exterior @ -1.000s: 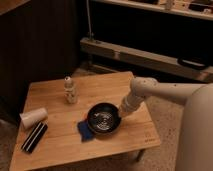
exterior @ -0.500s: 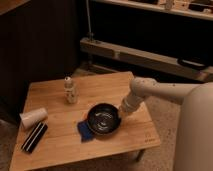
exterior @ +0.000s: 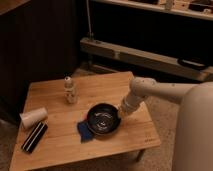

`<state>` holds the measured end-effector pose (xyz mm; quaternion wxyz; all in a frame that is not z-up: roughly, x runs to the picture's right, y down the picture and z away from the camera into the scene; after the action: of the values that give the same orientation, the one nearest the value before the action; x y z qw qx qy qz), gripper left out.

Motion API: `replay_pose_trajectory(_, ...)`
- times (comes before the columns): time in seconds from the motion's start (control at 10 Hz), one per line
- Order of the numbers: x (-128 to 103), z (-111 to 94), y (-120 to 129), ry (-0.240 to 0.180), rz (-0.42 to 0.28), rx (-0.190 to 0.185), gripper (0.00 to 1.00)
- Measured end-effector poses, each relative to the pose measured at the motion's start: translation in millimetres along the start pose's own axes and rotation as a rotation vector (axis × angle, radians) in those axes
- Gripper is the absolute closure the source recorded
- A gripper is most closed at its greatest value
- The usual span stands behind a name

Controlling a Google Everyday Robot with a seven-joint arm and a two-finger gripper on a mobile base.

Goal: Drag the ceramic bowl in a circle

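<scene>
The ceramic bowl (exterior: 103, 119) is round, shallow and glossy black with a shiny inner bottom. It sits on the wooden table (exterior: 55, 142), right of centre near the front, partly over a blue cloth (exterior: 83, 131). My white arm comes in from the right and reaches down to the bowl's right rim. The gripper (exterior: 121, 111) is at that rim, touching or just beside it.
A small bottle (exterior: 70, 90) stands upright left of the bowl. A white paper cup (exterior: 33, 118) lies on its side at the left edge, with a black flat object (exterior: 34, 137) in front of it. A dark cabinet and a metal shelf stand behind the table.
The gripper has opened partway; otherwise the arm and the other objects look the same.
</scene>
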<state>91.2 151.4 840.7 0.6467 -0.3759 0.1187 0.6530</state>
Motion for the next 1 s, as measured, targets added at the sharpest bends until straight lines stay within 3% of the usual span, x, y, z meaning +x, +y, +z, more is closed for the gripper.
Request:
replay_pose_trajectory(0.1, 0, 1, -1, 0.001, 0.0, -0.002, 0.35)
replay_pose_trajectory(0.3, -1, 3, -1, 0.004, 0.001, -0.006, 0.3)
replay_pose_trajectory(0.9, -5, 10, 6, 0.014, -0.014, -0.017, 0.31)
replay_pose_trajectory(1.0, -10, 12, 11, 0.012, -0.025, -0.019, 0.39)
